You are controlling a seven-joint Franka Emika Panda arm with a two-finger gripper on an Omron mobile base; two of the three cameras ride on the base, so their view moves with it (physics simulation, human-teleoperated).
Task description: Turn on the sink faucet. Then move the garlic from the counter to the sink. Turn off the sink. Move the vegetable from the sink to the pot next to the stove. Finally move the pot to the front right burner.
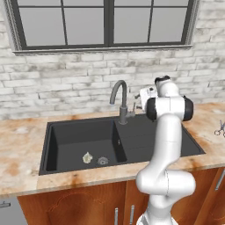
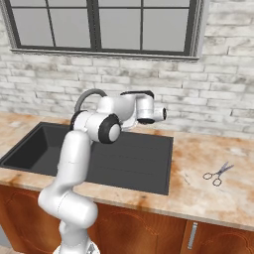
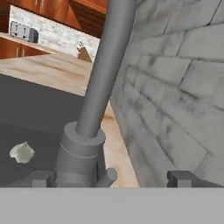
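Garlic (image 1: pixel 87 157) lies in sink (image 1: pixel 66 136) beside drain. Gripper (image 3: pixel 113 177), fingers apart, at tap (image 3: pixel 94 100) base; step likely shutting water off. Next: nudge side lever (image 3: pixel 108 176)

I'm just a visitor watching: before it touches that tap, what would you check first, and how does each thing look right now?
1. Garlic lies in the sink beside the drain: ok.
2. Pincer is open, its tips either side of the faucet base: ok.
3. Side lever sits between the tips, low in the hand view: ok.
4. Tips touching the lever or apart from it: cannot tell.
5. Water running or stopped: cannot tell; no stream is visible.
6. Scissors lie on the counter to the right, well away from the arm: ok.
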